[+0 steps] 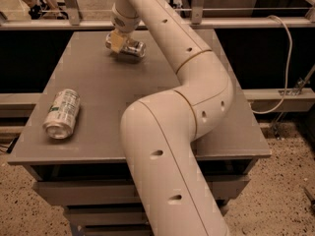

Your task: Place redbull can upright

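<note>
The redbull can (133, 48), slim and silver, lies on its side at the far middle of the grey table (147, 82). My gripper (118, 41) reaches down from the long white arm (167, 43) and sits over the can's left part. One yellowish finger (116, 41) shows in front of the can, and the gripper looks shut on it. The can is tilted only slightly, close to the table top. Its left end pokes out just left of the finger.
A wider white-and-green can (61, 113) lies on its side near the table's front left corner. My arm's lower links (172, 146) cover the right half of the table. A rail (206, 22) runs behind the table, and a cable (288, 53) hangs at the right.
</note>
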Robot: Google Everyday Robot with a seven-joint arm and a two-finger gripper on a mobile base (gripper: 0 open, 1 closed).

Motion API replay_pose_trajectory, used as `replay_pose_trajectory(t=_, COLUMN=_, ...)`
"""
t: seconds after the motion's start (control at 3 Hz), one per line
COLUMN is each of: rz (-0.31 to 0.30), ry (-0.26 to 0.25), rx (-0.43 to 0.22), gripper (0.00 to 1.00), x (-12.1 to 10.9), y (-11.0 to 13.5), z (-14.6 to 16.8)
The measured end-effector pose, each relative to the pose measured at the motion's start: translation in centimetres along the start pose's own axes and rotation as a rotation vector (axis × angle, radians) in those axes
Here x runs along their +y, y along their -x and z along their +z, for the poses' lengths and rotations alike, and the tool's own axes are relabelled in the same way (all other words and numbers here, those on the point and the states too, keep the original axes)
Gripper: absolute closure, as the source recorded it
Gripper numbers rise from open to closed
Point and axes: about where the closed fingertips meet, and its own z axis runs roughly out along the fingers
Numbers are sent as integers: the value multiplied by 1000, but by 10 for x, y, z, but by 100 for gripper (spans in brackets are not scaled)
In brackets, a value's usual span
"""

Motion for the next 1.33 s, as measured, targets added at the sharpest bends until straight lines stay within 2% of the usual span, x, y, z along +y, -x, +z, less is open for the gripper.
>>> replay_pose_trajectory(t=0.33, rz=-18, ry=-12, rx=-66, gripper=100, x=-8, y=1, z=-30)
replay_pose_trajectory(t=0.67, rz=-57, ry=1, rx=-202, gripper=100, x=-14, y=3, z=-74)
replay_pose_trajectory(t=1.0, rz=-102, ry=60, rx=-412, gripper=100, x=-16, y=-2, z=-112)
replay_pose_trajectory(t=1.33, rz=-120, ry=131, rx=-623, gripper=100, x=-18, y=-21, z=-135)
